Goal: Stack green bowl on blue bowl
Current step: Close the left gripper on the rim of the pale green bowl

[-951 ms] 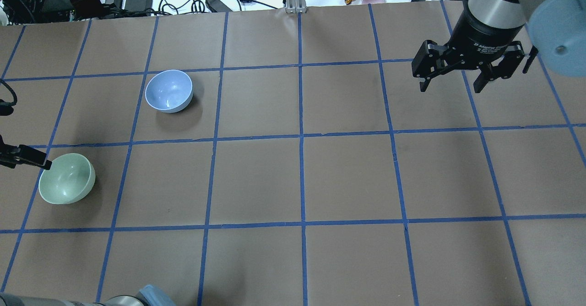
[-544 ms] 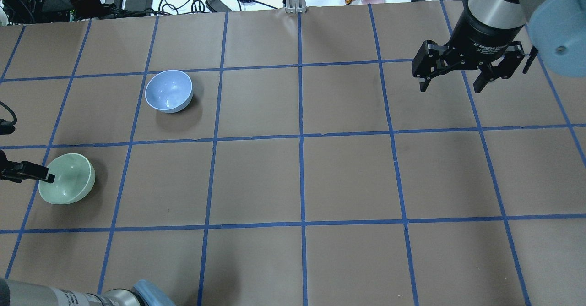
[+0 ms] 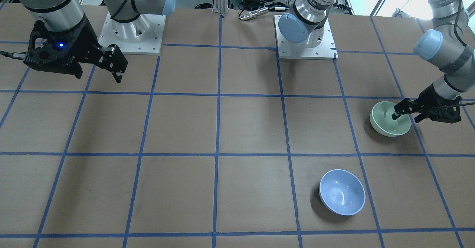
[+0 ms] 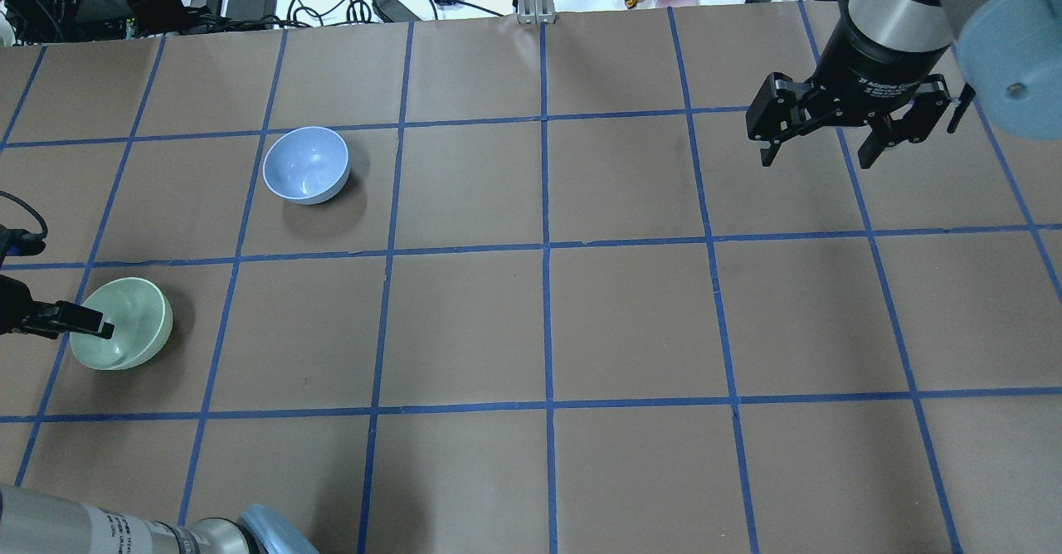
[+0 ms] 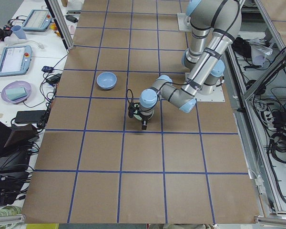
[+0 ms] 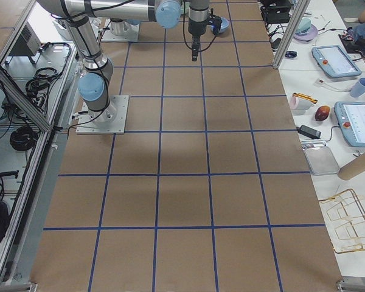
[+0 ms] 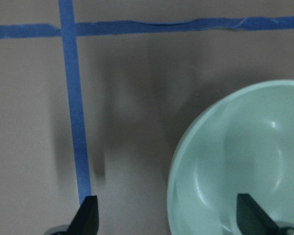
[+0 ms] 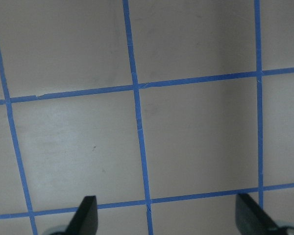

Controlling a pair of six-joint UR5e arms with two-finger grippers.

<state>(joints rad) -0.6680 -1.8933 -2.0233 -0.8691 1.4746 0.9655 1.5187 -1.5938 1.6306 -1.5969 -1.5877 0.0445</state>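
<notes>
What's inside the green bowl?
The small, round, pale green glossy bowl holds only one black finger of the left gripper; the other finger is outside the rim. The spot beneath that finger is hidden.

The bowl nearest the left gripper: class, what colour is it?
That bowl is pale mint green, best seen in the left wrist view.

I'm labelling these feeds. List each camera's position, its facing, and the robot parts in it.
Front-facing: across the table, facing the robot; left gripper at the green bowl, right gripper opposite, blue bowl nearer the camera.
Overhead: behind the robot, looking down; both grippers.
Exterior left: robot's-left table end; left arm near.
Exterior right: opposite end; right arm near.
Left wrist: looks down; fingertips straddle the green bowl's rim.
Right wrist: looks down on the blue tape grid; fingertips only.
Shared: front-facing and overhead both show both bowls.
</notes>
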